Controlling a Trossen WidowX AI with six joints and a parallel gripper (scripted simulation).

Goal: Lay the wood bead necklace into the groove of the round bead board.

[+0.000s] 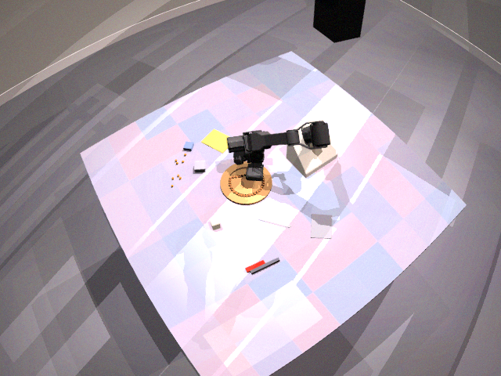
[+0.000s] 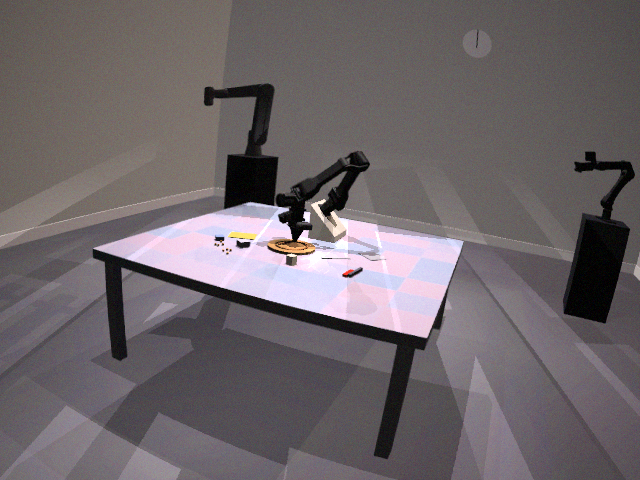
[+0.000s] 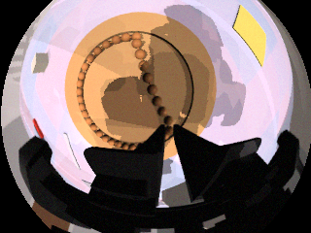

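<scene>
The round bead board [image 1: 225, 192] [image 2: 273, 249] [image 3: 205, 84] lies flat on the table. The wood bead necklace [image 1: 246, 196] [image 3: 80, 90] lies on it. In the wrist view its left side follows the groove, while its other side cuts in a nearly straight slanting line across the disc from the top to my fingertips. The right arc of the groove shows bare. My gripper [image 2: 295, 239] [image 3: 168, 128] points down at the board's lower right in the wrist view. Its fingers are close together and shut on the necklace, with a bead between the tips. The beads right behind the tips are hidden.
A yellow sheet [image 1: 215, 139] [image 3: 252, 34], a blue block [image 1: 188, 146], a dark-sided block [image 1: 199, 166] and several small orange beads lie to the board's left in the top view. A small cube [image 1: 215, 225], a thin rod [image 1: 275, 223] and a red and grey marker [image 1: 264, 265] lie nearer the front.
</scene>
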